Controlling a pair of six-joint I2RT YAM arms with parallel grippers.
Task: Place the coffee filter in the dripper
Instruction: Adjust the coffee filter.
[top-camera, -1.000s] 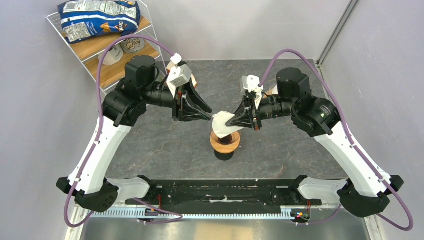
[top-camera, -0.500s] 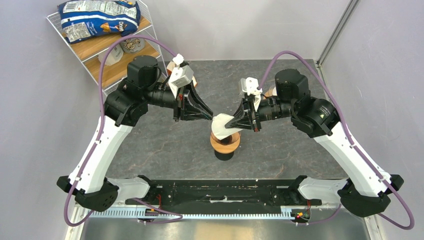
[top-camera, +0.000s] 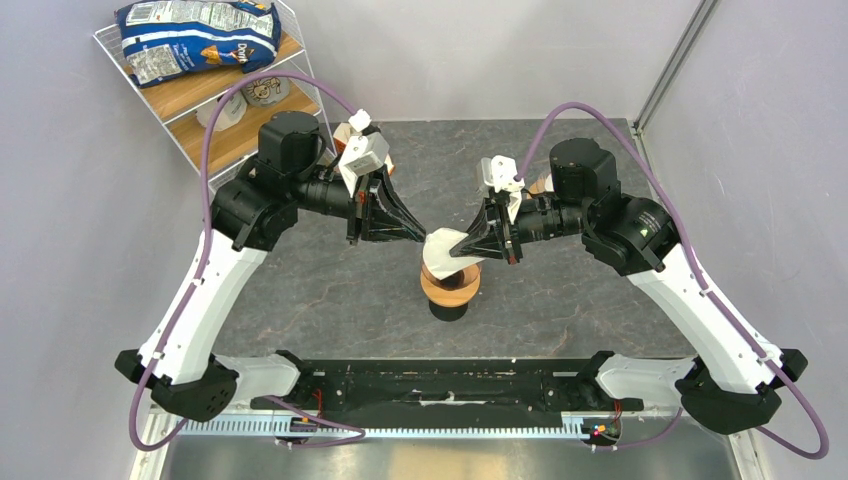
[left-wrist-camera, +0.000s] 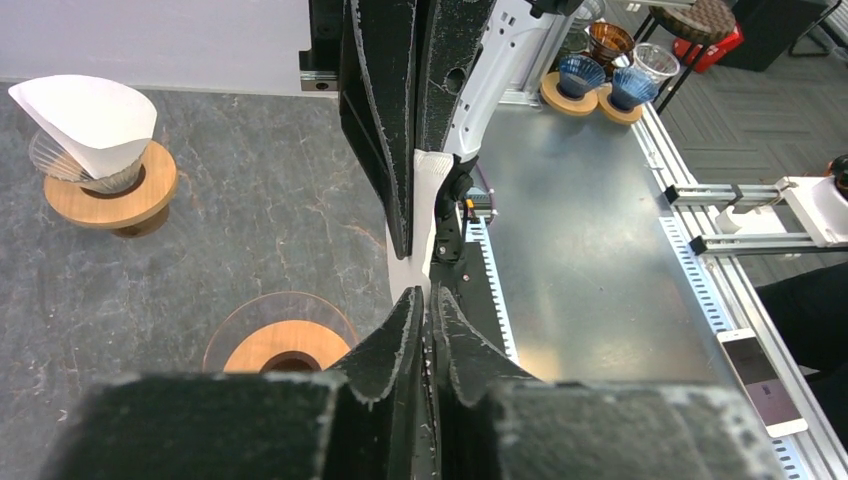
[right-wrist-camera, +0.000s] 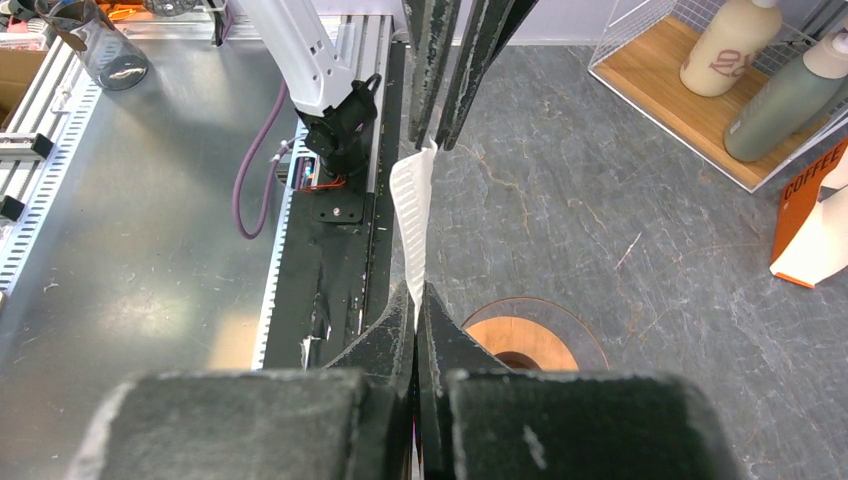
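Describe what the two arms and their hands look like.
The left arm and right arm have white lower links, black joints and black bases. A purple cable loops along each. The left hand and right hand are black, wedge-shaped two-finger claws behind white camera mounts.

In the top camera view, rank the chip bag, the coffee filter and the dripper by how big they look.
1. chip bag: clearly largest.
2. coffee filter and dripper: look about alike; the filter is raised above it, nearer the camera, so unranked.
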